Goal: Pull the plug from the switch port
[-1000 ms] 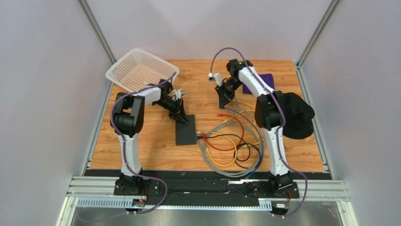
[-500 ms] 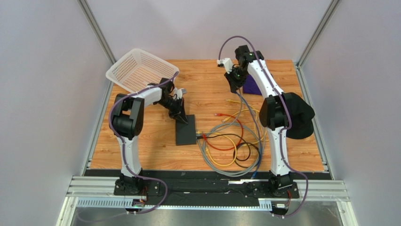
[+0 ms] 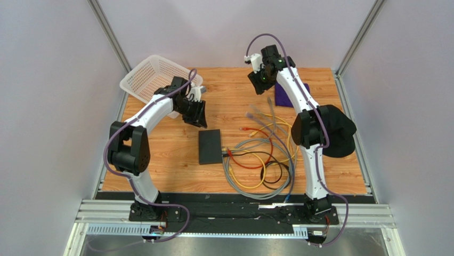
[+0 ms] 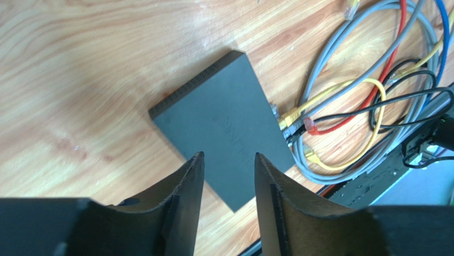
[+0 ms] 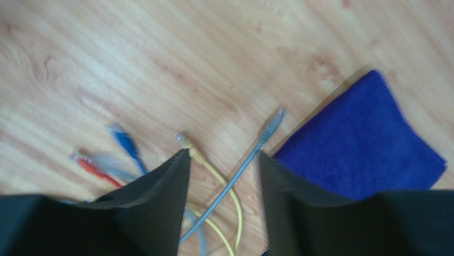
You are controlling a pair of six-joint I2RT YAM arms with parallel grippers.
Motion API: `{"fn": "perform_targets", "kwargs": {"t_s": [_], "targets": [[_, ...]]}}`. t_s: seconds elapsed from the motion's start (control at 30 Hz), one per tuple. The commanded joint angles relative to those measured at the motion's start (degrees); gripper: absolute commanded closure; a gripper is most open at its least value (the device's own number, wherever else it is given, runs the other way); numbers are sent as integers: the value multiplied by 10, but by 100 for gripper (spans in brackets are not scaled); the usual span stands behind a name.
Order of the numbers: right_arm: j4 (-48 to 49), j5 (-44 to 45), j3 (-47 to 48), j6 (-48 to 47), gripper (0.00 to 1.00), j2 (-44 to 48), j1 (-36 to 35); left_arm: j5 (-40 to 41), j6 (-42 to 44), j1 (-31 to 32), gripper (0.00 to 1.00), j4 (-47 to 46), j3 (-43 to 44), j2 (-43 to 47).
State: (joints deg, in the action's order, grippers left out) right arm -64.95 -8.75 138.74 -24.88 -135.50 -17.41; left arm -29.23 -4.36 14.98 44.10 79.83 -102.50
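- Since the earlier frames the left pincer (image 3: 196,113) has lifted off the switch (image 3: 210,146) and swung toward the upper left, close to the basket (image 3: 152,80). The right pincer (image 3: 259,84) has risen to the top centre. The grey cable ends it seemed to carry now lie loose on the surface (image 3: 160,160).
- Both pincers stand partly open, with nothing between the fingers.
- Risk: a yellow plug (image 4: 290,116) and a black plug (image 4: 293,134) still look seated along the switch's right edge, though how deep I cannot tell. With neither pincer pressing the switch down, a tug on either lead would likely drag the light box across the surface rather than free the plug.
- Risk: the cables (image 3: 256,160) loop over one another right of the switch. Gripping the wrong strand would only move an already loose end.
- The switch lies flat at centre frame, below and slightly right of the left pincer and apart from it. In the left wrist view it sits straight beyond the fingertips.
- It is well apart from the right pincer, which hangs up and to the right of it.
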Motion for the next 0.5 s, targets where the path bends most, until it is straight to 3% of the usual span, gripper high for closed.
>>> {"fn": "perform_targets", "kwargs": {"t_s": [0.0,0.07,0.2,0.3,0.37,0.47], "targets": [[105,11,-40,66,42,106,-15,37,-9,-7,47,12,-31,52],[103,-32,-69,75,40,145,-27,45,-24,-7,44,3,-56,59],[51,-253,-144,60,42,199,-61,56,-48,-7,42,-13,-80,51],[47,-331,-267,22,42,212,-89,51,-46,-10,42,-18,-81,34],[44,-340,-321,3,43,192,-102,45,-42,-11,42,-23,-85,18],[14,-383,-325,-2,44,139,-119,23,-32,-11,42,-37,-96,10]]}}
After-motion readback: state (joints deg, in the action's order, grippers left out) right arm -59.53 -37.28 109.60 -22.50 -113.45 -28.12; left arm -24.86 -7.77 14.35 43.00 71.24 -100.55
